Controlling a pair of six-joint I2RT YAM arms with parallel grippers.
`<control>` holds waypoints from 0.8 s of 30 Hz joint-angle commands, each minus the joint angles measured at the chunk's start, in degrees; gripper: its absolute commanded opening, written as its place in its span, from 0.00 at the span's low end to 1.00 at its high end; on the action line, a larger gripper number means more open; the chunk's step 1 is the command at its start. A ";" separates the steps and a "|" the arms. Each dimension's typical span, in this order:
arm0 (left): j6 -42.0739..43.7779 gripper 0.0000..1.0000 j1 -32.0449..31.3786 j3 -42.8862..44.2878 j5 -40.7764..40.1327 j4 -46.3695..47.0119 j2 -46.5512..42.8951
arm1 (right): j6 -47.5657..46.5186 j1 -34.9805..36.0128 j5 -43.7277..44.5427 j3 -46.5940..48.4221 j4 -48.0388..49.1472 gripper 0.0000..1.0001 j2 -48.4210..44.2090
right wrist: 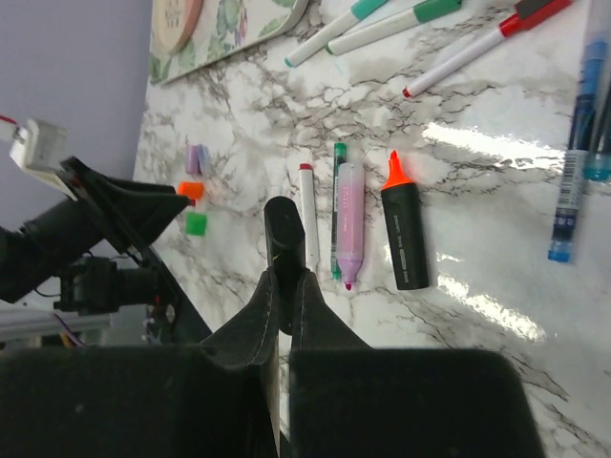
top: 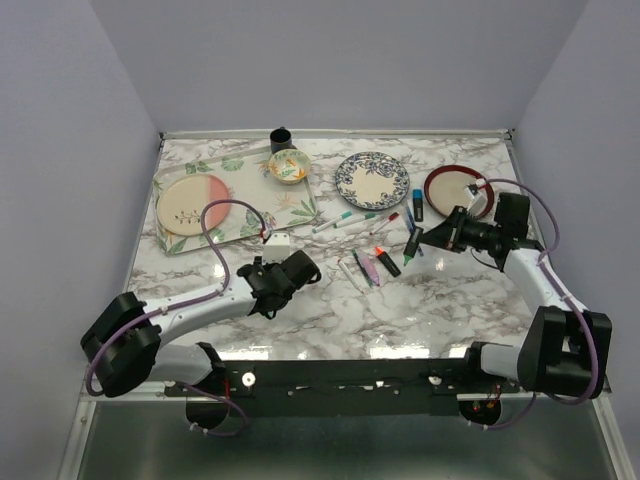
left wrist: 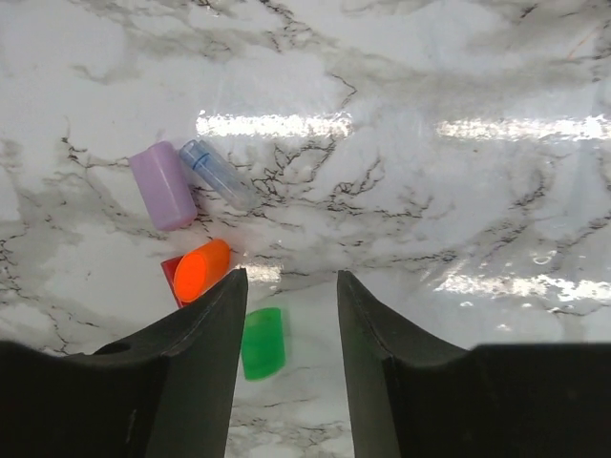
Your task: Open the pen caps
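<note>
One dark pen [right wrist: 282,224] in right end effector [right wrist: 286,279] points toward front edge of table.

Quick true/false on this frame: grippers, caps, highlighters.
1. The left gripper is open, gripping nothing. True.
2. The green cap sits on a pen. False: it lies loose on the table.
3. The right gripper is shut on a black highlighter. True.
4. The orange highlighter lies on a plate. False: it lies on the table beside the lilac highlighter.
5. The lilac cap touches the green cap. False: they lie apart, the orange cap between.
</note>
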 commanded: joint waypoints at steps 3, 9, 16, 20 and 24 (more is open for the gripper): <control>3.74 0.67 0.26 1.72 3.48 2.52 -9.40 | -12.34 9.11 10.61 5.80 -9.41 0.01 1.88; 7.79 0.82 1.40 1.63 4.45 3.14 -18.63 | -20.69 18.69 21.95 11.16 -14.78 0.02 8.20; 11.39 0.90 2.02 4.09 5.33 0.85 -26.64 | -24.57 24.85 27.59 15.03 -17.60 0.08 16.02; 12.88 0.95 2.37 4.53 5.41 0.68 -28.67 | -25.09 26.78 29.61 15.91 -17.78 0.12 18.76; 16.22 0.95 2.81 6.90 6.38 0.42 -27.97 | -25.71 28.37 31.81 17.05 -18.30 0.18 20.96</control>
